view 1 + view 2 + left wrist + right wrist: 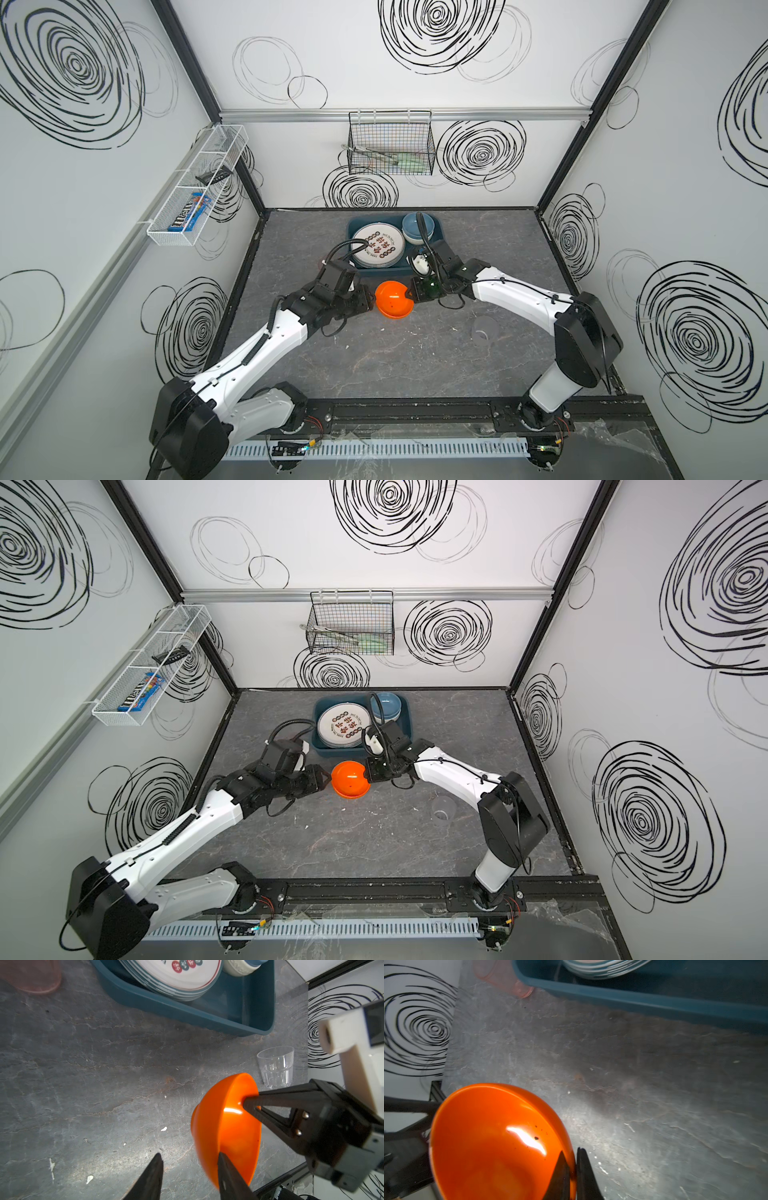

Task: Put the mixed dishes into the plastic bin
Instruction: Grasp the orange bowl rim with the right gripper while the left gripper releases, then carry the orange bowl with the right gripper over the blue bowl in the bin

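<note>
Nearest the bench's front edge, toward its right side, a small clear plastic tumbler (485, 330) is seen standing upright, well apart from everything else and untouched.

At the middle of the bench a glossy orange round bowl (394, 299) is held on edge between the two arms, its mouth turned toward the right arm. The right tool (571, 1153) is clamped on the bowl's rim, one finger inside and one outside. The left tool (189, 1156) is seen with its fingers apart, just beside the bowl's outer wall, and no grip by it is shown. Whether the bowl's lowest edge rests on the bench cannot be told.

Farther back, a small pink see-through tumbler (31, 976) lies on the bench just beside the near left corner of the dark teal rectangular plastic bin (382, 272). The bin sits at the middle of the far edge. In it a stack of round white plates printed with Chinese characters (378, 245) fills the left part, and nested blue bowls (409, 230) stand in the far right corner.

The step in hand is judged to be the bowl's transfer to the right arm, with the tumblers not yet binned. Next, the left tool would need to be drawn clear. The bowl would then be lifted over the bin's near wall and set level in the bare near right part or nested on the blue bowls. A rim pinch may let it swing.
</note>
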You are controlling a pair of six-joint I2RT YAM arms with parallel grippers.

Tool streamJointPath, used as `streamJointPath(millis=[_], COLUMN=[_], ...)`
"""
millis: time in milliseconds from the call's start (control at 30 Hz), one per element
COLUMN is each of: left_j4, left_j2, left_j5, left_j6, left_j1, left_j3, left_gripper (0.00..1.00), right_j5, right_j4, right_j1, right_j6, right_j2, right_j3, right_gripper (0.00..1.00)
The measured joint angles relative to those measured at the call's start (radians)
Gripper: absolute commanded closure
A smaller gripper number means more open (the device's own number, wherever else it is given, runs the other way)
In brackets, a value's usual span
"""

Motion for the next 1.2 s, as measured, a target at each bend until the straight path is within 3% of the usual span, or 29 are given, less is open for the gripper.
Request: streamJointPath(millis=[233, 567, 1200], left_j4=[-0.011, -0.017, -0.033], left_j2=[-0.072, -0.115, -0.14], left_j5=[0.005, 0.047, 0.097], left_j6=[-0.001, 0.005, 0.024], left_j1=[0.06, 0.132, 0.194], left_j3=[-0.018, -0.055, -0.087], left_gripper=[0.4, 0.39, 0.36], right_j5=[0.038, 0.057, 0.105], right_j4=[-0.056, -0.097, -0.216], right_j1=[-0.164, -0.319, -0.4], right_j6=[-0.016, -0.014, -0.007], right_j2=[0.0, 0.04, 0.401], right_j3=[0.08, 0.23, 0.708], right_gripper=[0.94, 0.93, 0.92])
